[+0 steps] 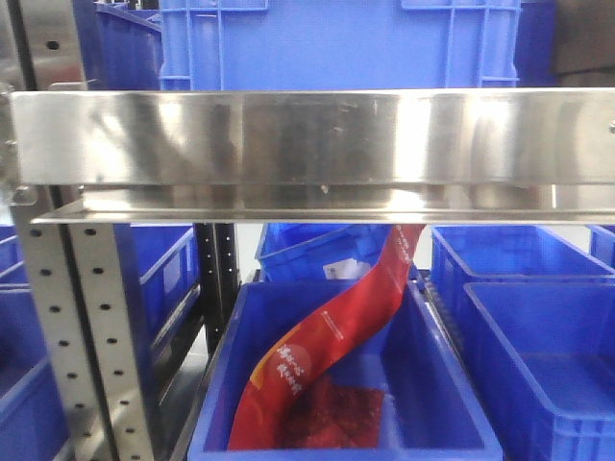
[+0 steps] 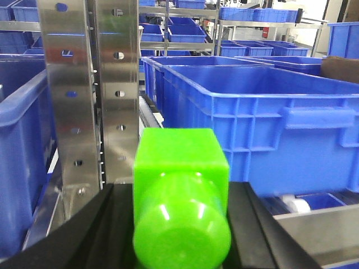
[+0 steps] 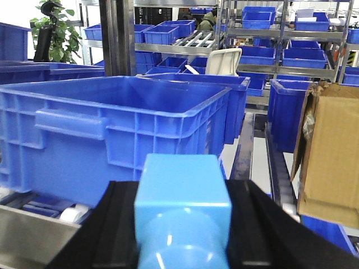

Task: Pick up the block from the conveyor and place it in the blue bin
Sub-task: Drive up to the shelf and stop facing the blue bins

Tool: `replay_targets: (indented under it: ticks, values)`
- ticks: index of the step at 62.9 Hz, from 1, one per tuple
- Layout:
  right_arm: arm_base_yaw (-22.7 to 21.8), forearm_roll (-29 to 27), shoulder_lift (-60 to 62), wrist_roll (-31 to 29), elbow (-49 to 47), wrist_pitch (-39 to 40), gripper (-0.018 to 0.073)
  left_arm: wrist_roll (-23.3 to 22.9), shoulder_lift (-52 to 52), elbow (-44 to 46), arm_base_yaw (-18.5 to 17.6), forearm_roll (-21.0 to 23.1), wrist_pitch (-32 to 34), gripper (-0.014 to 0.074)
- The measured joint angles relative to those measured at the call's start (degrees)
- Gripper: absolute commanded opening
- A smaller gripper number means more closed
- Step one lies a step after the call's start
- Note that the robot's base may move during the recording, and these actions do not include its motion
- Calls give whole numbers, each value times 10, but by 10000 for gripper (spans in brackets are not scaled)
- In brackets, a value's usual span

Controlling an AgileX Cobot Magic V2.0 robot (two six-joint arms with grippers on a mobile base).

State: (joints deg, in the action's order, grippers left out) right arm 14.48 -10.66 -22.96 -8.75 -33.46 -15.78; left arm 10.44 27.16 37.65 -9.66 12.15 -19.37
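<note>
The left fingers [image 2: 106,224] showed green tips [image 2: 180,174] at lower centre, facing a blue bin [image 2: 263,129]. The right fingers [image 3: 115,224] showed light-blue tips [image 3: 183,190] likewise.

Pouch [image 1: 327,355] in bin [image 1: 223,375] below rail [image 1: 307,134], upright [image 1: 82,327] left, second bin [image 1: 490,365] right

Glossy plastic green fingertips [image 2: 180,190], blue fingertips [image 3: 182,207]; shiny brushed steel rail [image 1: 307,139].

steel rail [image 1: 307,144] across front, open-topped blue bin [image 3: 112,126] beyond
</note>
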Motion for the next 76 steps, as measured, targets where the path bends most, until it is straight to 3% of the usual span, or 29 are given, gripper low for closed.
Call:
replay_targets:
  ticks: [76]
  values:
    - [0,0,0,0,0,0,-162,0,0,0,0,0,0,-111]
